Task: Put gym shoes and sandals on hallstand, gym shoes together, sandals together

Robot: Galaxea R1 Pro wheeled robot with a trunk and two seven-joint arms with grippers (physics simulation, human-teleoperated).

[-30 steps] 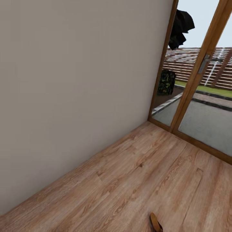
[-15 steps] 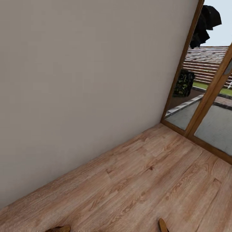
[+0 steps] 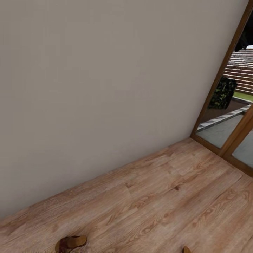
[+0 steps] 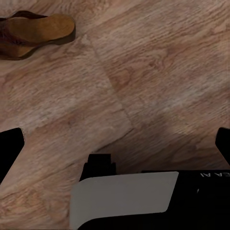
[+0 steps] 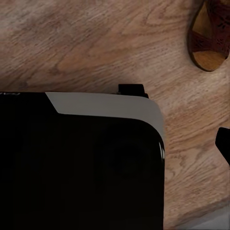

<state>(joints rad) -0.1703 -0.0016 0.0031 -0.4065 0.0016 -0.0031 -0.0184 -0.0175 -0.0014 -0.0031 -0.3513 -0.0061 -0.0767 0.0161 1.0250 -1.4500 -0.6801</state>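
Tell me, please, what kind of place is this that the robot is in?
Probably an indoor corridor or entryway of a home: wood-plank floor, a plain beige wall, and a wood-framed glass door opening onto a yard. Brown sandals lie on the floor.

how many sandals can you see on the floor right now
2. One sandal lies on the wood floor at the bottom left of the head view; the second sandal just peeks in at the bottom edge, right of centre. Both are cut off.

Beige wall (image 3: 105,88) – wood-framed glass door (image 3: 225,116)
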